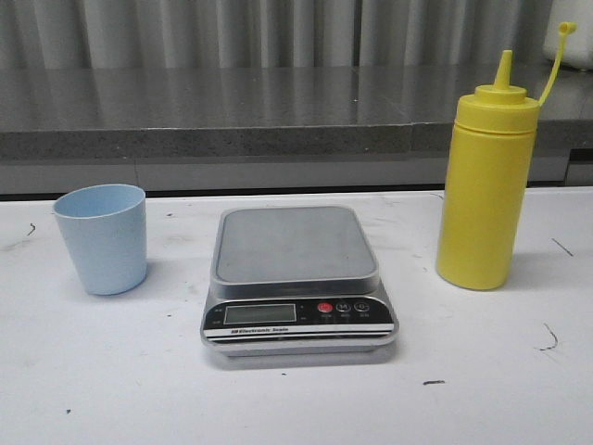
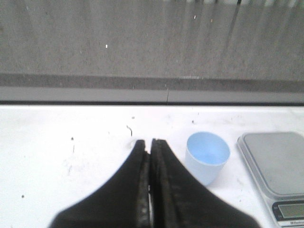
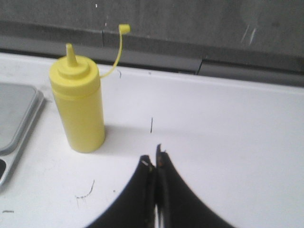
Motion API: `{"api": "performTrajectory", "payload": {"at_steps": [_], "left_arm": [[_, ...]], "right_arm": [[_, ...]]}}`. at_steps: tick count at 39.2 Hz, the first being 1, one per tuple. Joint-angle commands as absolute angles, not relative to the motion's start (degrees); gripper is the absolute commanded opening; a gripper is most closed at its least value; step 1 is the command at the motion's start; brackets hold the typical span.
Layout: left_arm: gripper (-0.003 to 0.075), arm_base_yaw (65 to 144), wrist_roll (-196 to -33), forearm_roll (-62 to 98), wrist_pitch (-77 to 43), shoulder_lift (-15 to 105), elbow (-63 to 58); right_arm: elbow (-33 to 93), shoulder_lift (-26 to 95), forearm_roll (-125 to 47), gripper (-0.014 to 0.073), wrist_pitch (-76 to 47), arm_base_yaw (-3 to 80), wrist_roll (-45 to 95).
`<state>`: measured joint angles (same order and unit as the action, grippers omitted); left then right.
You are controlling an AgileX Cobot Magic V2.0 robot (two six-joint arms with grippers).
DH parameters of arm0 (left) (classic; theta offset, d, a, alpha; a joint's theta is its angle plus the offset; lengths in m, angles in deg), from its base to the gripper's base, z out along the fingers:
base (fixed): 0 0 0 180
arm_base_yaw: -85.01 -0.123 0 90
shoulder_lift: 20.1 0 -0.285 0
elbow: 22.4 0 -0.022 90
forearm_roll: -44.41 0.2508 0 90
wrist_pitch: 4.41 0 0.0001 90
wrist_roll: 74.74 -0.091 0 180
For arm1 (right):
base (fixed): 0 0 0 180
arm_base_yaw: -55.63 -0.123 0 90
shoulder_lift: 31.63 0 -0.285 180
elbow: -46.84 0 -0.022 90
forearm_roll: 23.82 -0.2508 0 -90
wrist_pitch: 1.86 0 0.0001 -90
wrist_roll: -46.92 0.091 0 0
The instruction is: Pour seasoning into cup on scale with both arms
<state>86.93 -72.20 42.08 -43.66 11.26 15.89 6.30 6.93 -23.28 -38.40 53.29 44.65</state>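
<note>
Nearest my front camera sits the scale (image 1: 298,281), flat on the white table (image 1: 111,371), its square steel platform bare and its display and red button facing me. Going down in size, I see the seasoning bottle (image 1: 485,181) standing upright to the right of the scale and apart from it, its cone nozzle uncovered and the small cap (image 1: 566,28) hanging up in the air on its thin tether. To the left of the scale, also apart from it, stands the pale blue cup (image 1: 102,237), upright with its mouth open to the top; it is on the table, not on the platform. Neither arm shows in my front view. From the left wrist camera I see the left gripper (image 2: 150,142) with its fingers pressed together and nothing between them, the cup just beside it and the scale beyond that. From the right wrist camera the right gripper (image 3: 153,159) is likewise closed on nothing, above bare table, the bottle off to one side and not touched.
</note>
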Motion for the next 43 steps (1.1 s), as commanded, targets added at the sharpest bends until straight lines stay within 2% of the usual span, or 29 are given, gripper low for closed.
{"api": "performTrajectory", "payload": {"at_steps": [1,12,15,20,26,30,33,36,42,43], "left_arm": [[-0.0020,86.9,-72.4,41.9,-40.3,14.5,14.3],[-0.0020,86.9,-72.4,41.8,-40.5,19.0,14.3],[-0.0020,86.9,-72.4,41.8,-40.7,19.6,14.3],[-0.0020,86.9,-72.4,41.8,-40.7,19.9,14.3],[-0.0019,86.9,-72.4,41.8,-40.7,19.9,14.3],[-0.0011,86.9,-72.4,41.8,-40.3,19.9,14.3],[0.0042,86.9,-72.4,41.8,-39.7,20.0,14.3],[0.0133,86.9,-72.4,41.8,-38.8,20.0,14.3],[0.0382,86.9,-72.4,41.8,-37.1,20.8,14.2],[0.0400,86.9,-72.4,41.8,-37.0,21.2,14.1]], "right_arm": [[7.8,10.4,-22.8,-0.0113,-35.9,53.8,44.3],[7.8,17.9,-22.8,-0.0111,-39.9,53.8,44.3],[7.8,18.8,-22.8,-0.0088,-40.1,53.8,44.3],[7.8,19.1,-22.8,0.0073,-40.3,53.8,44.3],[7.8,19.1,-22.8,0.0363,-40.4,53.8,44.3],[7.8,19.1,-22.8,0.0442,-40.4,53.8,44.3],[7.8,19.1,-22.8,0.0442,-40.4,53.8,44.3],[7.8,19.1,-22.8,0.0442,-40.4,53.8,44.3],[7.8,19.1,-22.8,0.0442,-40.6,53.8,44.3],[7.8,19.1,-22.8,0.0442,-40.6,53.8,44.3]]}}
